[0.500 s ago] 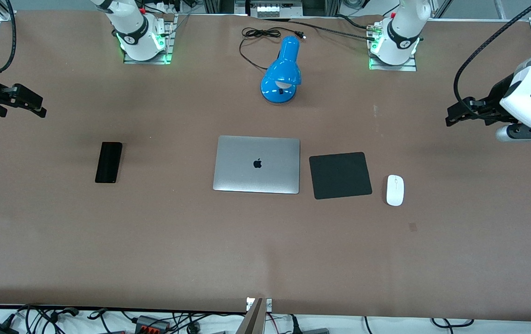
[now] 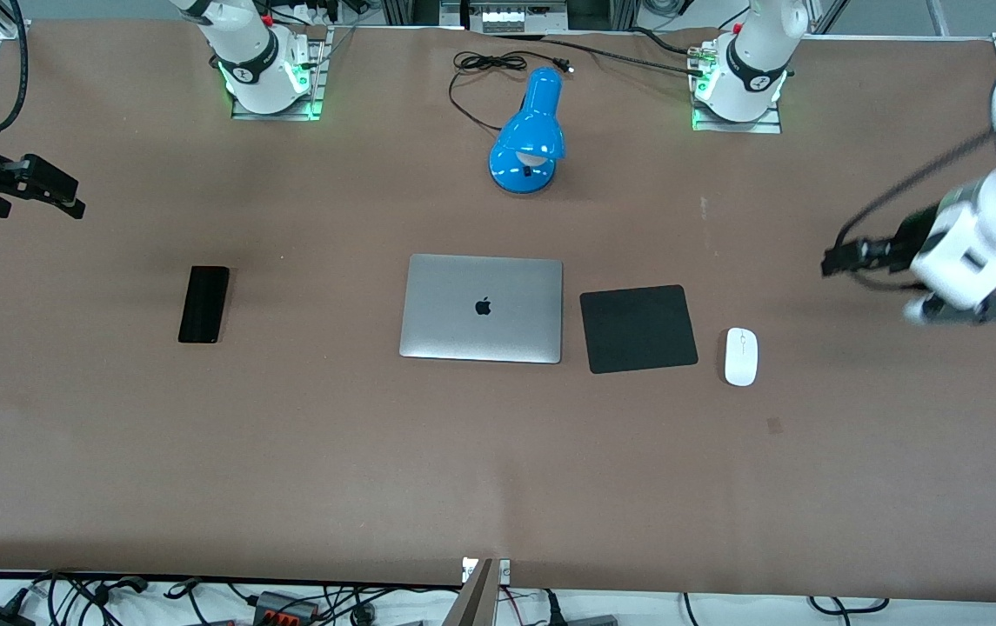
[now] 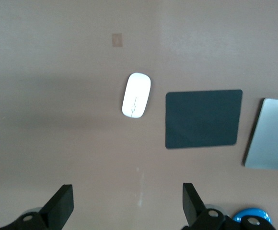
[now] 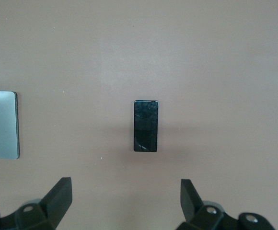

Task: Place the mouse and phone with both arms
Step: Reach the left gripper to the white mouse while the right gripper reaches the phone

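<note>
- White mouse (image 2: 740, 356) on the table (image 2: 289, 452), just beside the black mouse pad (image 2: 638, 329), toward the left arm's end; light, glossy, likely slippery, best pinched across its narrow flanks.
- Black phone (image 2: 203, 304) lying flat, well apart from the silver laptop (image 2: 482, 308), toward the right arm's end; thin, stiff, fragile, best gripped by the long edges.
- Left gripper (image 2: 837, 261) spread wide, empty, aloft over bare table near the mouse.
- Right gripper (image 2: 58, 193) spread, empty, aloft over the table near the phone.
</note>
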`<state>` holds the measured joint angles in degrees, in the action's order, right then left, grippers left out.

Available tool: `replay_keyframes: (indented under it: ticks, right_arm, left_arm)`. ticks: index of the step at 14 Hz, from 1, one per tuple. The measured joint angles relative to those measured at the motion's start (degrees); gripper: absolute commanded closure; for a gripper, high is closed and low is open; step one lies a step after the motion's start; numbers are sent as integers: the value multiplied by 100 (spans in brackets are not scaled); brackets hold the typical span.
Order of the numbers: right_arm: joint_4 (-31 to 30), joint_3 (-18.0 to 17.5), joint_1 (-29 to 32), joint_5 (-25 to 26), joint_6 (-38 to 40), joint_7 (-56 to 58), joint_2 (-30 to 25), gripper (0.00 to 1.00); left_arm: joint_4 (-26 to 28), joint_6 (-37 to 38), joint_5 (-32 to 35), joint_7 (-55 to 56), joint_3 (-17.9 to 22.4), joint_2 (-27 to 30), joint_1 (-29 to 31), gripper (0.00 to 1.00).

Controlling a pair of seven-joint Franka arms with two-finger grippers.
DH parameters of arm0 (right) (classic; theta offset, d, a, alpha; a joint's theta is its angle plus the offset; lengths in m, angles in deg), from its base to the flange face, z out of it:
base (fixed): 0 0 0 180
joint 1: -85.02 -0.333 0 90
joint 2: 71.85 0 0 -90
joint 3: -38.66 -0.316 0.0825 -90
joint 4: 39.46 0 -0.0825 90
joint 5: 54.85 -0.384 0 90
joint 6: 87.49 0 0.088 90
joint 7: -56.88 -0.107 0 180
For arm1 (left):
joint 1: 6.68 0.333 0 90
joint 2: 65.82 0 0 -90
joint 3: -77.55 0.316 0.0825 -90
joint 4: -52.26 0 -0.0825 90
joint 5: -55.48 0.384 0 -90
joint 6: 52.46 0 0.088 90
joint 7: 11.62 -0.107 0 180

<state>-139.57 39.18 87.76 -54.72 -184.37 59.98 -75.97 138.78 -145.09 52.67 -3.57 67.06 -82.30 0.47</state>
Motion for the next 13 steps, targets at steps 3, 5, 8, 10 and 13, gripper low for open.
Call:
replay_keyframes:
  ticks: [3, 5, 8, 10, 13]
  right_arm:
    - [-30, 0, 0, 0, 1, 0, 8, 0]
    - [-77, -2, -1, 0, 12, 0, 88, 0]
    - [-159, -1, 0, 1, -74, 0, 490, 0]
    - [-201, 3, 10, 25, -358, 0, 922, 0]
    - [-231, 10, 19, 244, -697, 0, 1531, 0]
  left_arm:
    - [-110, -738, 1, -1, -8, -796, -30, 0]
    - [-131, -1075, 23, -94, -13, -1207, -42, 0]
    - [-139, -1522, 188, -749, -38, -1737, -52, 0]
    - [-141, -1557, 218, -1211, -59, -2016, -74, 0]
    - [-139, -1790, 257, -1391, -67, -2314, -209, 0]
